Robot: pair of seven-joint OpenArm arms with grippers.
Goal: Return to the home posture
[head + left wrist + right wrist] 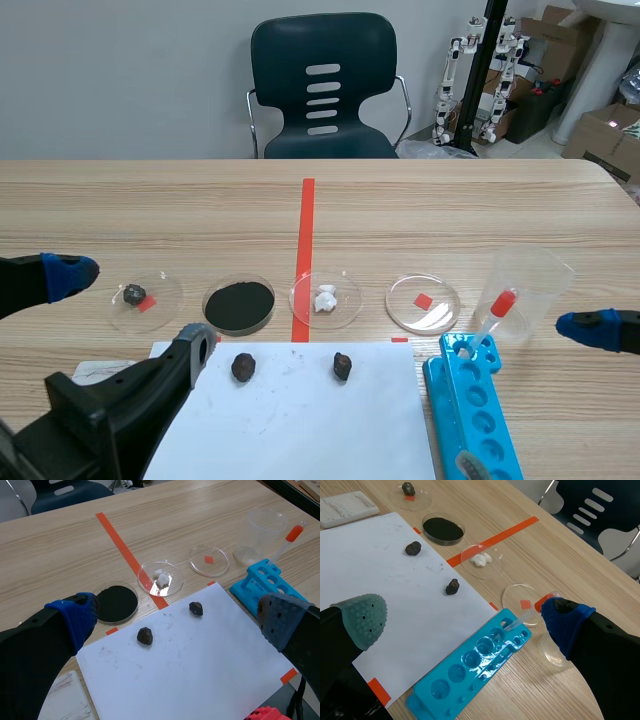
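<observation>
My left gripper (177,617) is open above the near left of the table, its fingers spread wide with nothing between them. Under it lie a white paper sheet (200,665) and two dark rocks (145,636) (196,608). In the scene view its blue pad (65,274) shows at the left edge. My right gripper (465,617) is also open and empty, hanging over the paper's corner and a blue tube rack (470,667). Only one of its blue fingertips (592,327) shows at the scene view's right edge.
A row of petri dishes crosses the table: one with a rock (135,294), one with black powder (239,304), one with white lumps (325,298), one holding nothing (424,303). The blue tube rack holds a red-capped pipette (492,318). A chair (322,85) stands behind.
</observation>
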